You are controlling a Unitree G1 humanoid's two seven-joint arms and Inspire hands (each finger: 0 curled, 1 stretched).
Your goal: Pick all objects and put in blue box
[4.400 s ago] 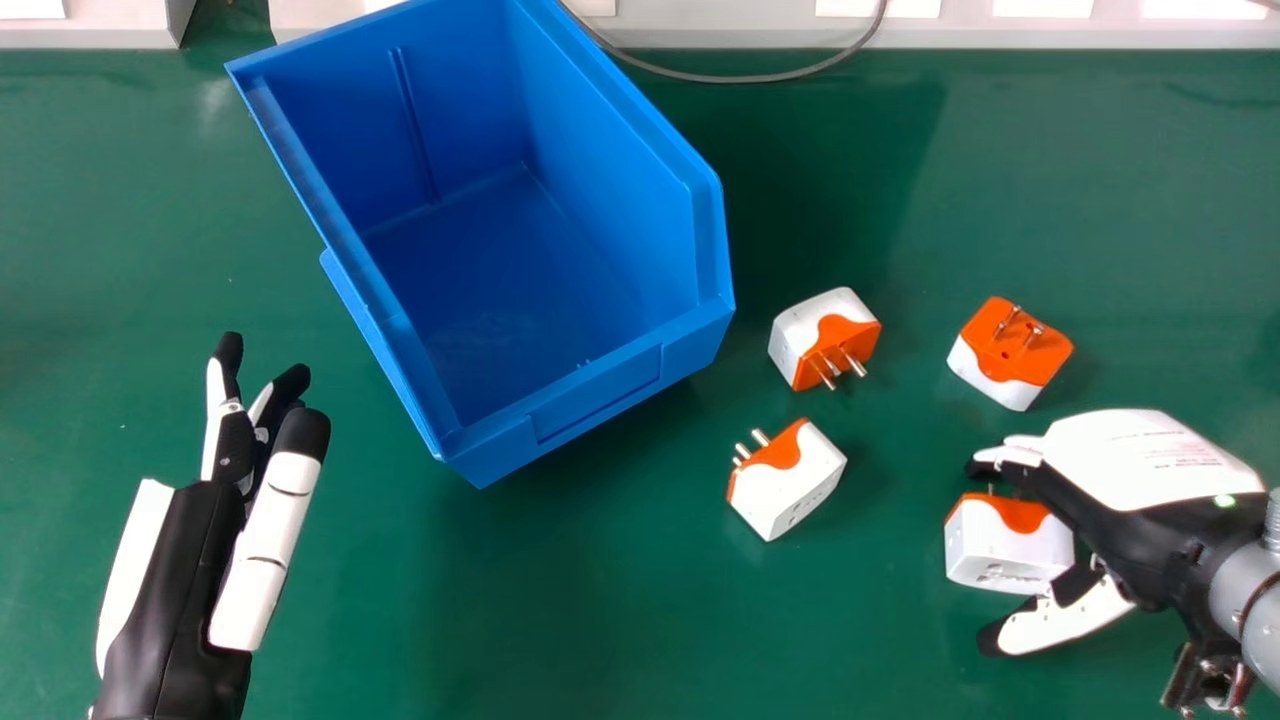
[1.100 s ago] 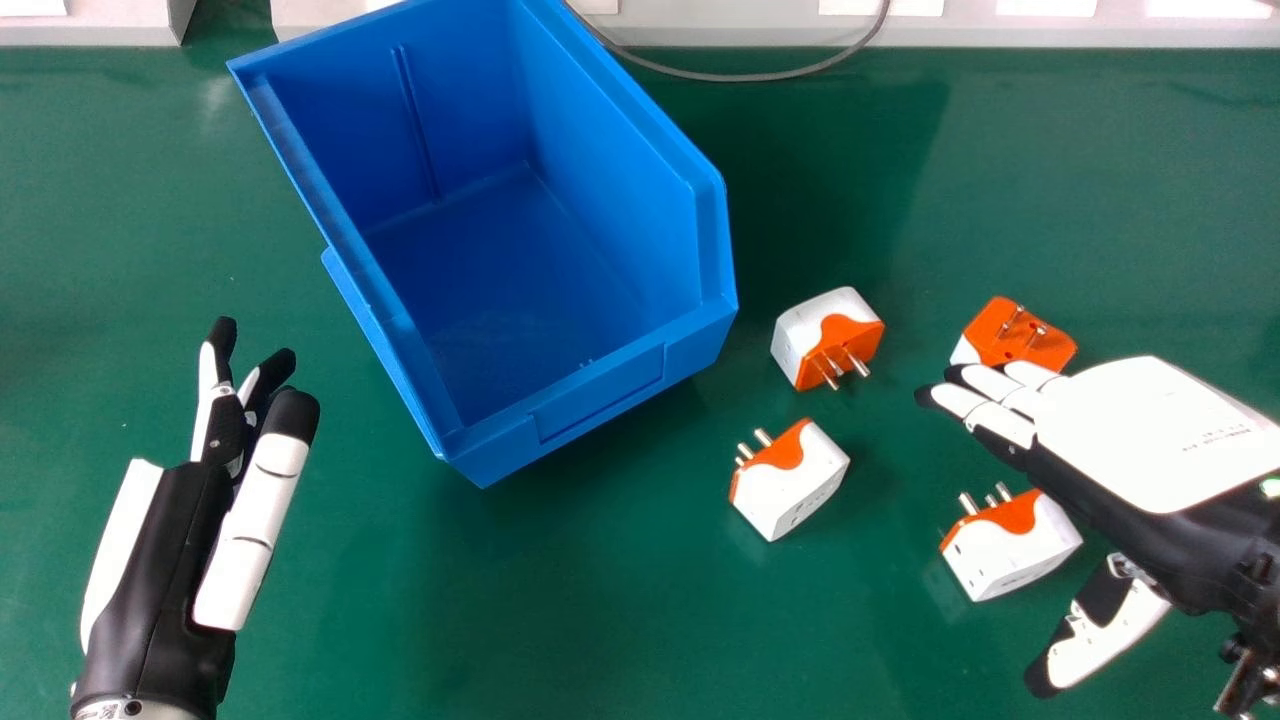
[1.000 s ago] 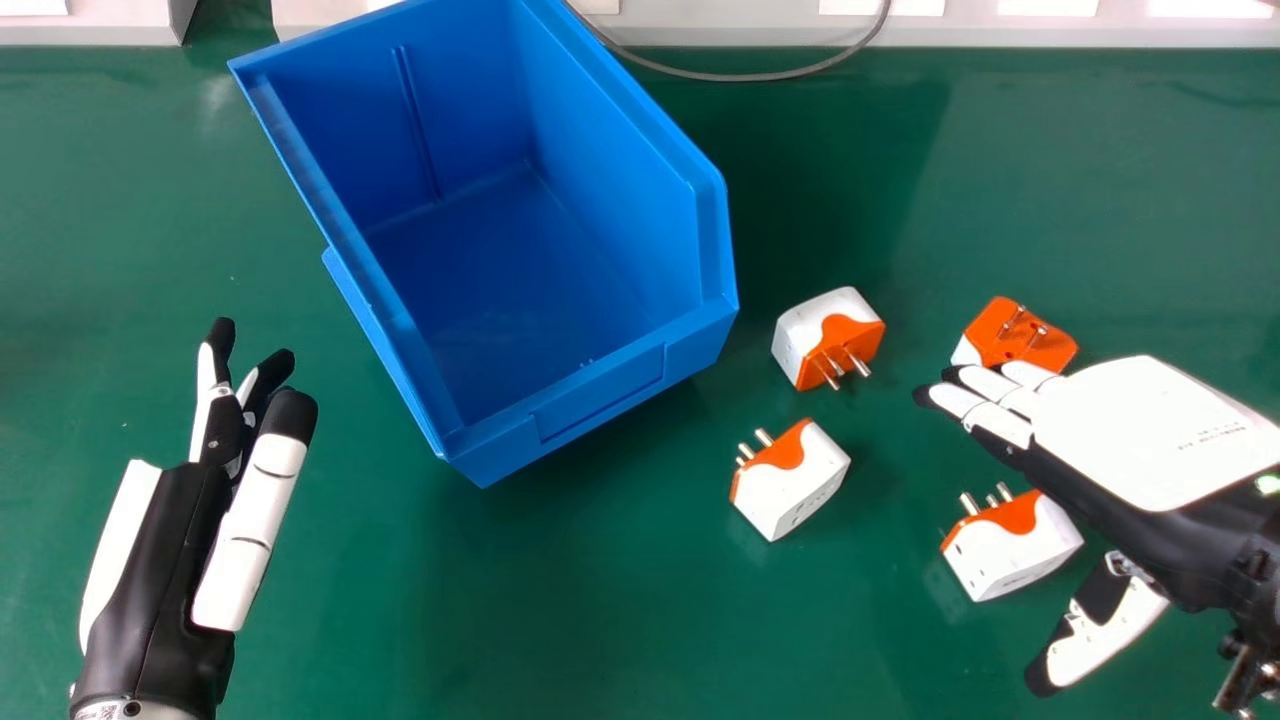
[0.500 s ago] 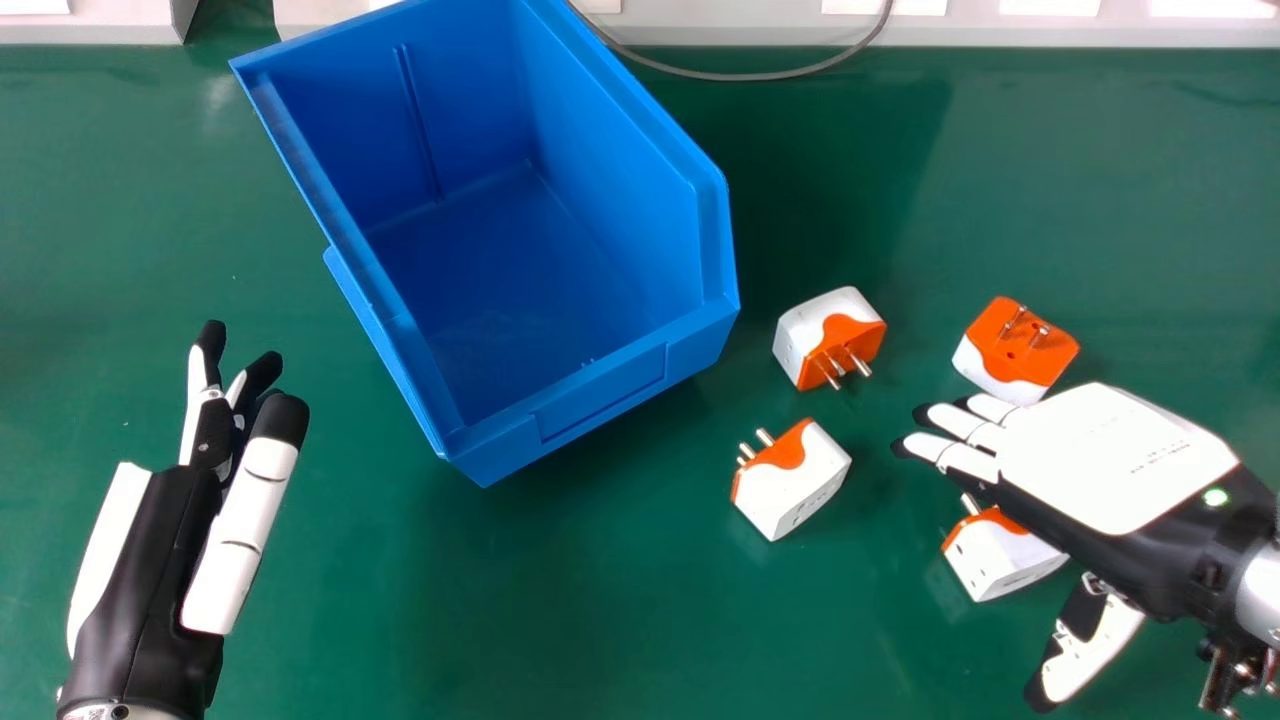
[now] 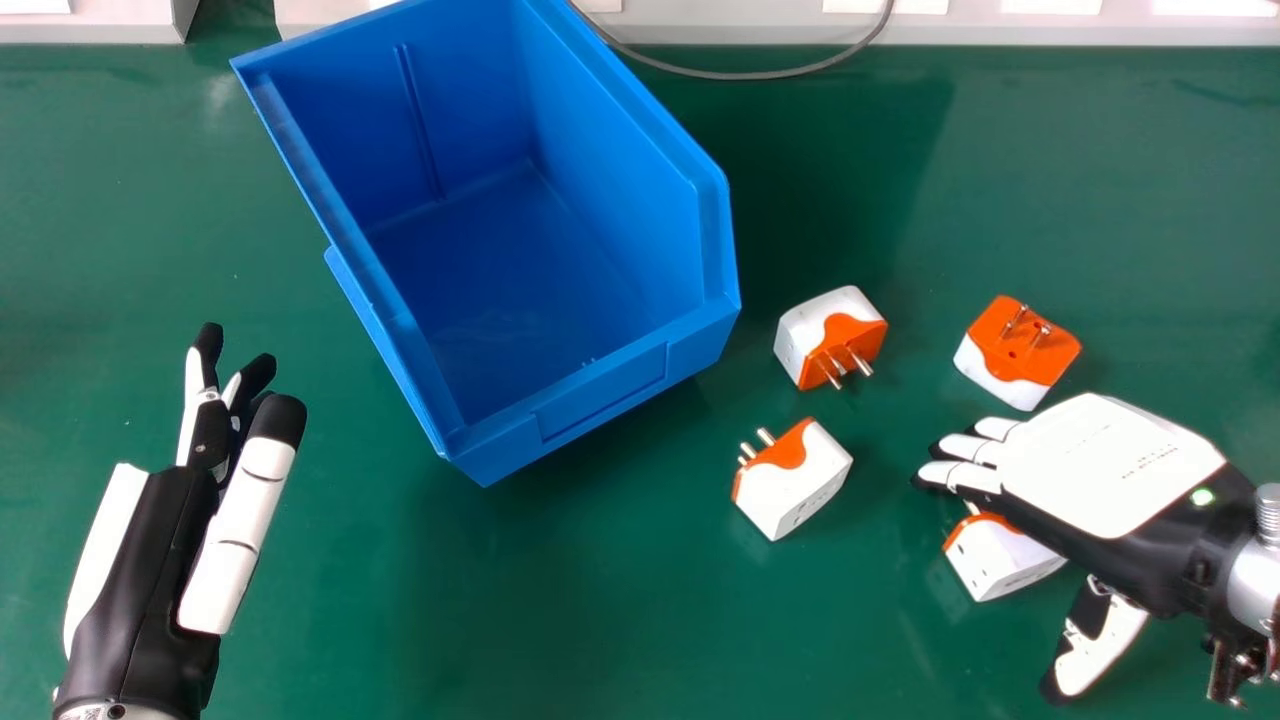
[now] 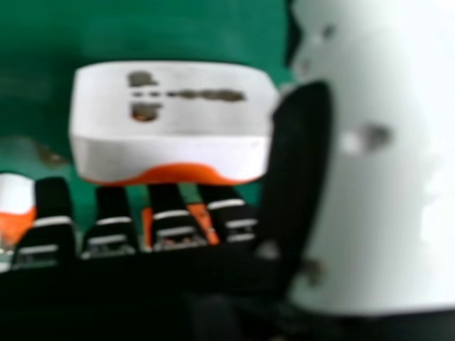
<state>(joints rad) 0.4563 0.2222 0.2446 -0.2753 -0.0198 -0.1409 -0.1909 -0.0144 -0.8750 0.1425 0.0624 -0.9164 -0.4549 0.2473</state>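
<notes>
Right hand (image 5: 1110,465): I have it open, fingers straight and reaching over the near right adapter (image 5: 1000,562), the thumb (image 5: 1100,650) spread wide. Nothing is in its grip.
Near right adapter: on the green table (image 5: 560,620), partly covered by my fingers in the head view. The right hand view puts it between fingers and thumb. I can't tell whether they touch it.
Upper right adapter (image 5: 1015,350): just beyond that hand, orange side up.
Upper left adapter (image 5: 815,320) and lower left adapter (image 5: 790,490): near each other, between the right hand and the box.
Blue box (image 5: 600,400): open side up, with all 4 adapters outside it. I judge 0 of 4 delivered.
Left hand (image 5: 175,560): idle at the head view's left, fingers relaxed and holding nothing.
Grasp: I read the step as lining up the first pick. Next I'd settle the palm over the near right adapter, bring the thumb in against its white side, and check the hold before lifting towards the box. A lopsided squeeze could spin it or skid it away.
</notes>
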